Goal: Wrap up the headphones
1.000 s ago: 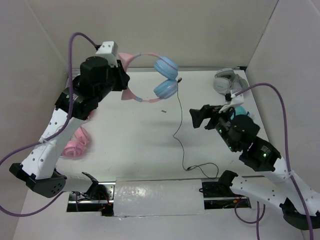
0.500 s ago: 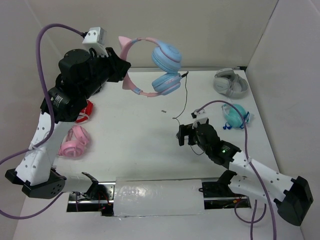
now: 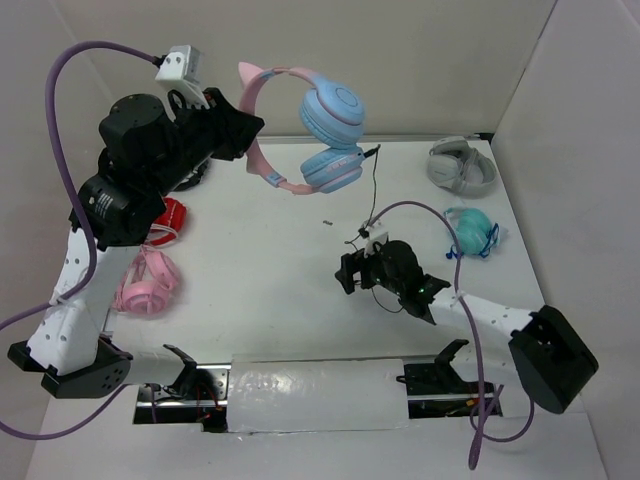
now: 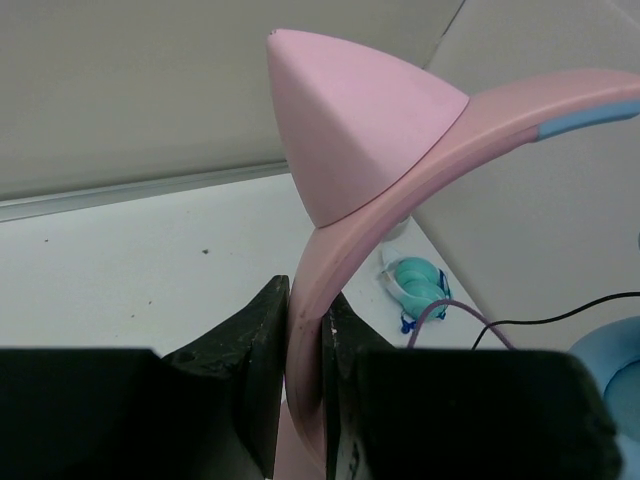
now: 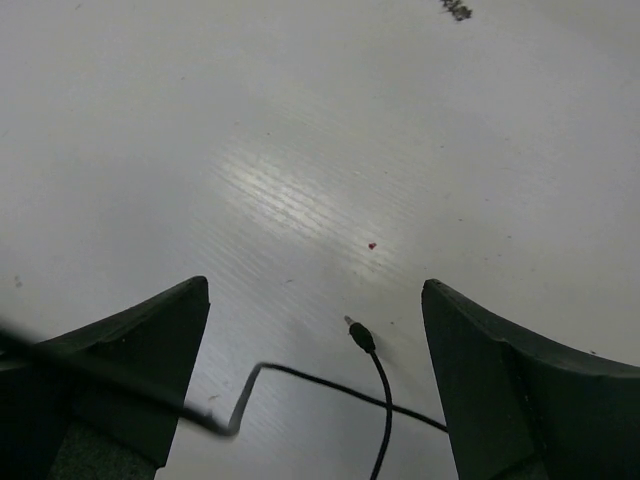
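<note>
Above the table (image 3: 260, 260), left hand (image 4: 305, 330) grips the headphones (image 3: 322, 135), cable (image 5: 362, 338) seemingly dangling.

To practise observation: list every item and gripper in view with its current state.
headphones: held above the table by the headband
cable: unwrapped, dangling loose
left gripper: shut on the headphones
right gripper: open, over the cable's plug
grey-white headphones: lying on table
teal headphones: lying on table
</note>
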Available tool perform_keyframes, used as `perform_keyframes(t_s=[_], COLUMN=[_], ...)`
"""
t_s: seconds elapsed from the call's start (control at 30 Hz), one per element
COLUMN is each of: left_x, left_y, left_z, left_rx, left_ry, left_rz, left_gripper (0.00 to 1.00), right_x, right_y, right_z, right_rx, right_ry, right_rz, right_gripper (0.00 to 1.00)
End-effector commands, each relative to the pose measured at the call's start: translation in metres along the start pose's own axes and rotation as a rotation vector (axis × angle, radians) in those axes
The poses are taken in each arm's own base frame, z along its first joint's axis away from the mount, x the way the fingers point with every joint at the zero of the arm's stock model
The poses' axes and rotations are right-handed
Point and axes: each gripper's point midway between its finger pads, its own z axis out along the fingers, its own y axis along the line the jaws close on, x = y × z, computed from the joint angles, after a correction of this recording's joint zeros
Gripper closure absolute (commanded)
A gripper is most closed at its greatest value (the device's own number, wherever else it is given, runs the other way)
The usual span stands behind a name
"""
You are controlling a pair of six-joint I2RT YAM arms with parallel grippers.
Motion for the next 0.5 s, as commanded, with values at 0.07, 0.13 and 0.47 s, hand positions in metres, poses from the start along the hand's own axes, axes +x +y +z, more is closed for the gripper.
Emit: perform_keyframes(t_s=[0.07, 0.13, 0.47], left_x=[-0.058, -0.059, 0.002], left_y=[-0.027, -0.024, 0.041], left_z=[-0.021, -0.02, 0.036], left_rx=[0.09, 0.077, -0.184], left_ry=[-0.185, -0.192, -0.062], left_rz=[-0.07, -0.073, -0.125], left_gripper=[1.0, 1.0, 1.0], right_x=[-0.027, -0.017, 0.046], right_y=[0.021, 0.023, 0.048], right_z=[0.019, 0.021, -0.029], right_rx=[-0.091, -0.109, -0.029], right_ry=[-0.1, -0.077, 0.063], right_rz=[-0.004, 0.035, 0.197], right_gripper=[0.21, 0.46, 1.0])
